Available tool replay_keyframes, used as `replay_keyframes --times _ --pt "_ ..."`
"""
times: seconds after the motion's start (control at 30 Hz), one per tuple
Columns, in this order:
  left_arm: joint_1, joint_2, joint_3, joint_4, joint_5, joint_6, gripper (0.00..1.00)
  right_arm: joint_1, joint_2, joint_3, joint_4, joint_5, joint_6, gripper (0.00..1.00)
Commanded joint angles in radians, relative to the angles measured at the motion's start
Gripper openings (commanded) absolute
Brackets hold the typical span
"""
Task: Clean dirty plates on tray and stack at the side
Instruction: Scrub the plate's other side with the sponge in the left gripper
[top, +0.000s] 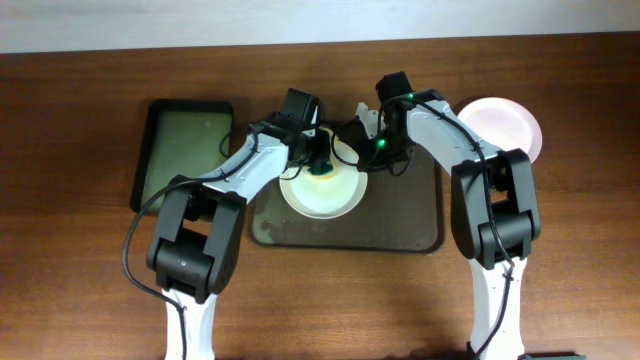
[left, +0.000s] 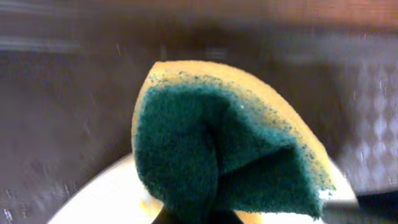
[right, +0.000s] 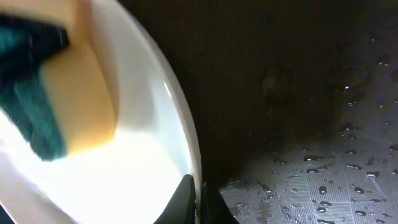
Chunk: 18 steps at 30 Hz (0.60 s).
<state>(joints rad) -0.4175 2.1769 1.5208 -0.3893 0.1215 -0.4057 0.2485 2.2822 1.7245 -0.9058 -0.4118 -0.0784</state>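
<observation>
Looking down from overhead, I have the wooden table (top: 80, 100) with the big brown tray (top: 400, 225) in the middle. A narrower black tray (top: 185, 150) sits close by at its 9 to 10 o'clock. Only one plate shows on the brown tray: the dirty plate (top: 325, 198), lying toward the tray's 10 o'clock corner. Off the tray, at about 2 o'clock from it, the side plate (top: 505, 125) rests on bare wood. From this height I cannot tell whether that is a single plate or two stacked.

The sponge (left: 224, 155), green scouring face over yellow foam, is folded and pinched in my left gripper (top: 318, 158). It sits over the far part of the dirty plate, at roughly that plate's 12 o'clock. My right gripper (right: 198, 198) is clenched on the same plate's rim at about 2 o'clock, one finger inside the lip and one outside, steadying it. The left wrist view shows a faint yellow mark on the white surface near the sponge. The right wrist view shows water beads scattered across the tray floor beside the plate.

My read is that scrubbing is under way on what looks like the last plate on the tray. At least one plate is already set aside. What remains is to finish this wipe, then carry the plate over to 2 o'clock and set it on the side plate.
</observation>
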Motion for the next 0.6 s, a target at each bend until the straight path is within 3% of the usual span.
replay_keyframes --times 0.0,0.2,0.57 --pt "0.014 0.05 -0.002 0.089 -0.158 -0.001 0.0 0.019 0.015 -0.031 -0.014 0.027 -0.01 0.04" --pt "0.014 0.05 -0.002 0.174 -0.412 0.018 0.0 0.021 0.015 -0.031 -0.021 0.043 -0.011 0.04" --pt "0.014 -0.032 -0.001 0.193 -0.879 0.067 0.0 0.02 0.015 -0.031 -0.021 0.057 -0.01 0.04"
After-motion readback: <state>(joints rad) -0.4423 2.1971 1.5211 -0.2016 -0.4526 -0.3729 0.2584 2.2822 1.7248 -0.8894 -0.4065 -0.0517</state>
